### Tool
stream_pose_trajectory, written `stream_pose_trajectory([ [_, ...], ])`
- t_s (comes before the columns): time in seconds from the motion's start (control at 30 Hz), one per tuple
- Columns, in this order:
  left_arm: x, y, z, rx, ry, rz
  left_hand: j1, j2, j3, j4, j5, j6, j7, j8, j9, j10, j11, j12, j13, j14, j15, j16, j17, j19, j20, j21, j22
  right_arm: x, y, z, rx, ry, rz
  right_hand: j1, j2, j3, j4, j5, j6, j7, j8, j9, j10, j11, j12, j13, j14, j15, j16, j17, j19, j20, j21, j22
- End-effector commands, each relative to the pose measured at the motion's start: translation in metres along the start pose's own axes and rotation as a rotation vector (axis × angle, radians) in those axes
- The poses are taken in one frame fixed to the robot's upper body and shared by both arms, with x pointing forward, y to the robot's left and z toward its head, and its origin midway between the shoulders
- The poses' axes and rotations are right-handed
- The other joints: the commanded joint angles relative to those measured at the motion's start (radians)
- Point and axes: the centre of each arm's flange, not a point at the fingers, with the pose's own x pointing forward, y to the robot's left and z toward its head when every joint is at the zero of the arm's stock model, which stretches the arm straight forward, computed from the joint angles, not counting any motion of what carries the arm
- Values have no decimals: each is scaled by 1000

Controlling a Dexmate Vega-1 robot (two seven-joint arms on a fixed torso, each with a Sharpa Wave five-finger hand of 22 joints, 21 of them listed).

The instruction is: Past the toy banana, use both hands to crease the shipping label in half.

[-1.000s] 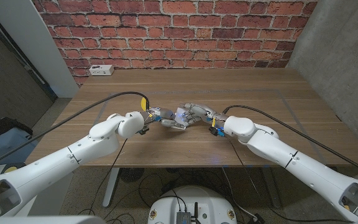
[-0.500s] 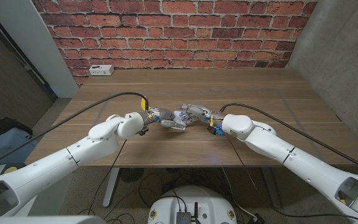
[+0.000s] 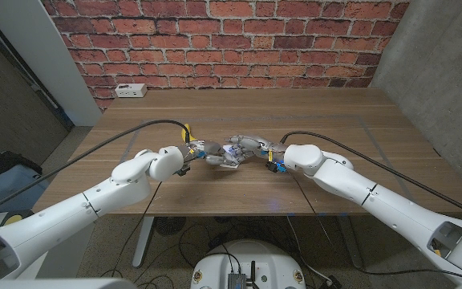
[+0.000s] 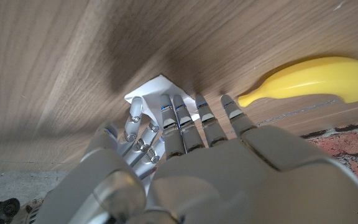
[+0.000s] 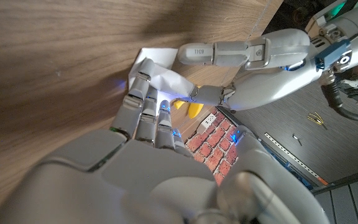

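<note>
Right hand closer in now, both hands' fingers pinching the shipping label, left hand opposite

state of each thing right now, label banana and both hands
shipping label: white, on the table, partly folded, under both hands' fingers
toy banana: lying on the table beside the label, untouched
left hand: fingers on the label
right hand: fingers on the label, meeting the left hand

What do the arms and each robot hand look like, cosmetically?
Glossy white arm shells with rounded joints and black cables looping along each. The left robot hand and right robot hand are grey, segmented metal fingers. Yellow tag by the left wrist; blue lights glow at both wrists.
</note>
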Motion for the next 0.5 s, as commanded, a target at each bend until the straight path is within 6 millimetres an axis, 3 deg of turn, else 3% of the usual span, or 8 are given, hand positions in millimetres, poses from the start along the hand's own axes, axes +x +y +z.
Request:
stream_pose_trajectory([
  [0.03,-12,7,-8,2,40,45,6,-10,-1,-4,19,59,25,8,6,16,2,5,5,0,-67,3,2,-7,-2,-3,2,9,-1,0,-20,41,24,-7,-4,-6,-2,-2,-11,4,2,2,-10,-1,-1,1,-4,-9,3,0,-2,-3,3,1],
  [0.33,-37,12,-11,17,79,146,18,5,3,-7,32,85,40,10,8,42,20,13,7,34,-56,14,3,13,12,5,2,14,-2,1,-48,80,11,-9,-2,-7,0,-6,-7,3,6,1,4,-2,7,1,10,-18,10,0,0,-10,4,1],
  [0.5,-49,14,-8,43,94,218,39,72,31,-1,34,134,62,16,11,93,46,27,11,105,-16,28,7,53,28,21,7,16,-2,2,-55,93,16,-14,-2,-9,3,-9,4,5,11,1,18,-2,13,1,19,-15,15,1,4,-11,6,1],
])
